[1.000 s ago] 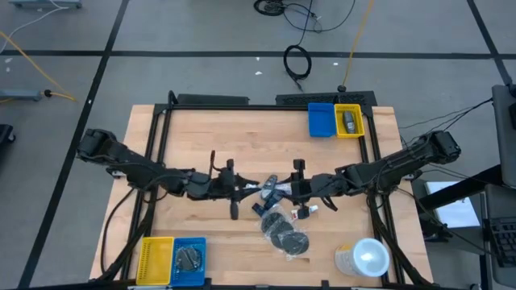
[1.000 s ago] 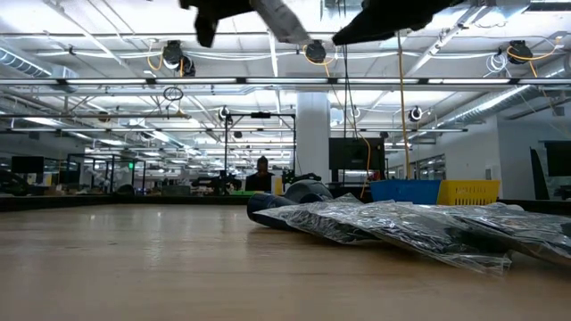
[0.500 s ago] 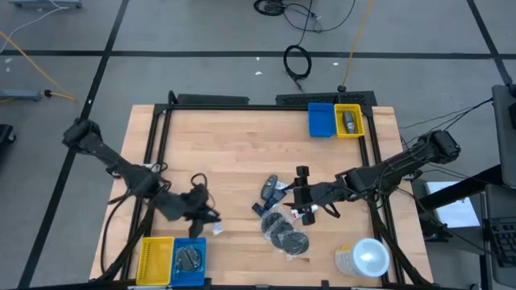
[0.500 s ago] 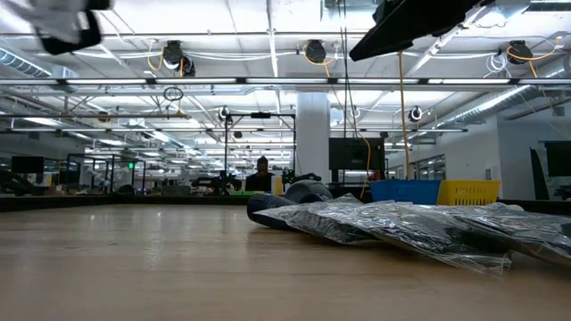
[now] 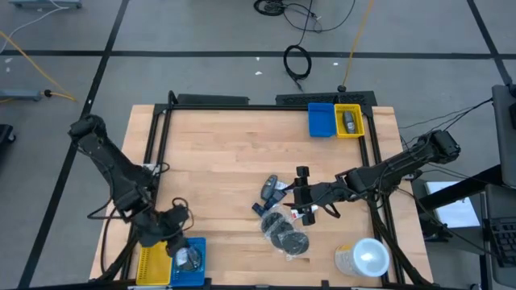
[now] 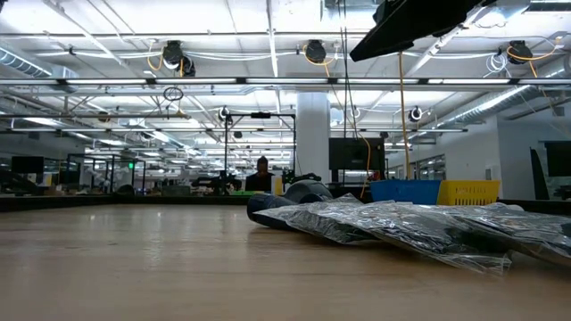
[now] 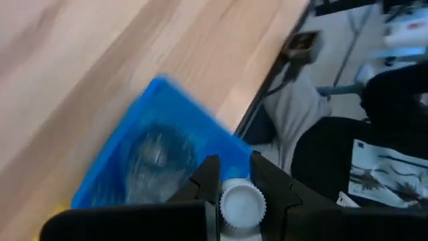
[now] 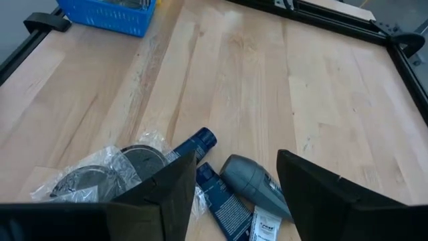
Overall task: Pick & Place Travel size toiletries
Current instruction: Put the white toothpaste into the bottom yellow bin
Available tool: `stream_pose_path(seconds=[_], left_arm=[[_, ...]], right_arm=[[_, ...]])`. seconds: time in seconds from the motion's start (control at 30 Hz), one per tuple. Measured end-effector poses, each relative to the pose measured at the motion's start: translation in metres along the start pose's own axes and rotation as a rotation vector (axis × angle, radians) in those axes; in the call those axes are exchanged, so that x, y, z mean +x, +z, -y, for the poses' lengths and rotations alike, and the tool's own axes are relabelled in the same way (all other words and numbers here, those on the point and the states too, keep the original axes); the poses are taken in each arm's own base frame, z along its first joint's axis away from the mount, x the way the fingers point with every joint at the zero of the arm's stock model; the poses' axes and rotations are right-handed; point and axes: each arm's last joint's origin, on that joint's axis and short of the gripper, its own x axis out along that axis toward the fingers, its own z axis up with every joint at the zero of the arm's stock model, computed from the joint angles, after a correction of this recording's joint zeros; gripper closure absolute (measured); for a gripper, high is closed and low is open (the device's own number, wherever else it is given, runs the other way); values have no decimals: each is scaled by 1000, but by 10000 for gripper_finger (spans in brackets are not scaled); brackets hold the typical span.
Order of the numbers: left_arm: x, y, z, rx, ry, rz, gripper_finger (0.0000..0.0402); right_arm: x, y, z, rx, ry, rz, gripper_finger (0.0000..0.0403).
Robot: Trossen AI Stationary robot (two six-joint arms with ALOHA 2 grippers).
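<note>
- The table (image 5: 242, 145) carries the loose toiletries between and just beyond the right gripper's (image 8: 231, 194) fingers, which stand open and empty: wrapped discs (image 8: 127, 164), blue tubes (image 8: 194, 146), a grey bottle (image 8: 251, 181).
- The blue bin (image 7: 160, 134) lies just beyond the left fingers.
- The left gripper (image 7: 234, 191) is closed on a white-capped tube (image 7: 241, 204); placing is in hand, and the next move calls for release over the bin.
</note>
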Motion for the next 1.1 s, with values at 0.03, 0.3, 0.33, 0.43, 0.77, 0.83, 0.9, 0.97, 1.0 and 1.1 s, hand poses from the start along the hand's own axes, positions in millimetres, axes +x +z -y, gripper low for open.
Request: stream_pose_path(seconds=[0.03, 0.3, 0.33, 0.43, 0.77, 0.83, 0.9, 0.97, 1.0, 1.1], left_arm=[[-1, -3, -2, -33, 16, -12, 359], [-7, -30, -19, -256, 186, -125, 359], [-8, -33, -20, -281, 198, -128, 359], [-10, -40, -23, -359, 218, -135, 359], [-14, -47, -33, -559, 379, -187, 347], [-14, -46, -32, -551, 374, -183, 324], [-14, -46, -32, -550, 374, -182, 303], [-14, -46, -33, -549, 376, -182, 289], [-14, -46, -33, -549, 376, -181, 285], [-14, -46, -33, -547, 370, -172, 281]], right_arm=[[0, 0, 0, 0, 0, 0, 203], [2, -6, -1, -5, 1, -15, 200], [2, -8, -1, -6, 1, -18, 200], [4, -13, -1, 0, 1, -32, 201], [7, -20, -3, 24, 0, -5, 200], [7, -20, -3, 24, 1, -5, 200], [7, -20, -3, 24, 1, -5, 201], [7, -20, -3, 24, 1, -5, 203], [7, -20, -3, 24, 1, -5, 204], [7, -20, -3, 24, 1, -5, 203]])
